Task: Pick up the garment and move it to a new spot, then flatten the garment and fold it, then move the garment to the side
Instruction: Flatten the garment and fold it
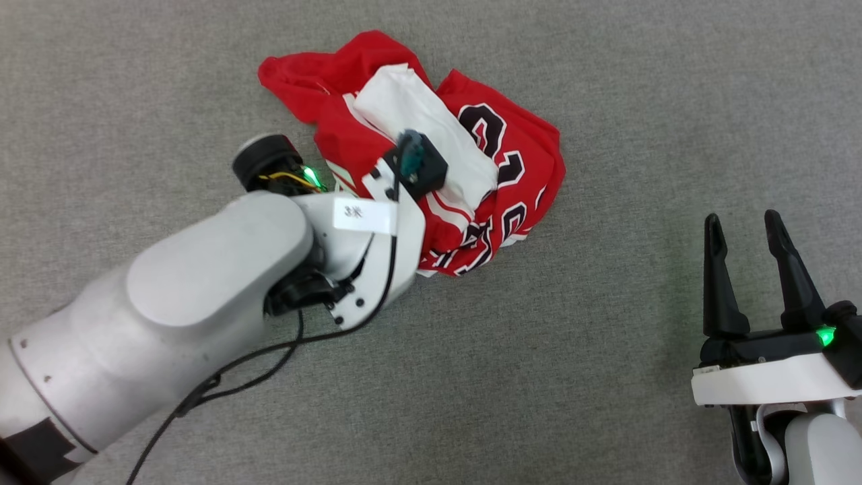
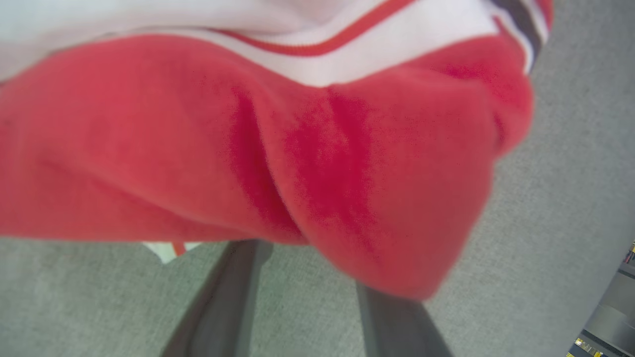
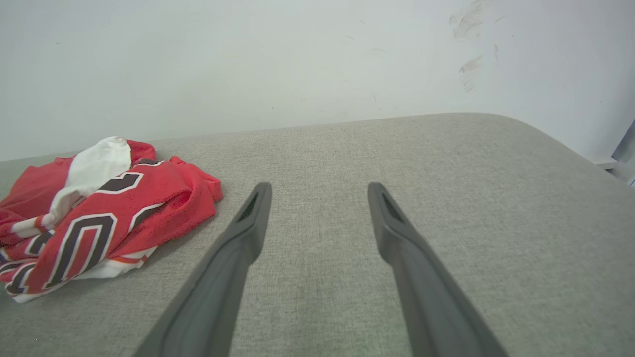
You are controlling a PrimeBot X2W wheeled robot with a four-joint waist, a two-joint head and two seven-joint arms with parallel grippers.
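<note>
The garment (image 1: 518,148), upper centre, is bunched over the left claw (image 2: 310,267) (grip indiscernible); the right claw (image 1: 743,222) is held released, well apart.

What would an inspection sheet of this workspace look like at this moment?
Surface: grey woven fabric surface, with bare areas around the job's thing.
Job's things: garment, red with black white-outlined lettering, crumpled in a heap with a white sleeve lying on top; not flattened or folded.
Clutter: nothing seen.
Grippers: left gripper is down at the heap with its fingers apart and the tips hidden under a red fold. Right gripper is open over bare surface, apart from the garment.
Cables: black cable hangs loose along the left forearm; yellow wires at its wrist.
Surroundings: pale wall behind the surface, with scuff marks.
</note>
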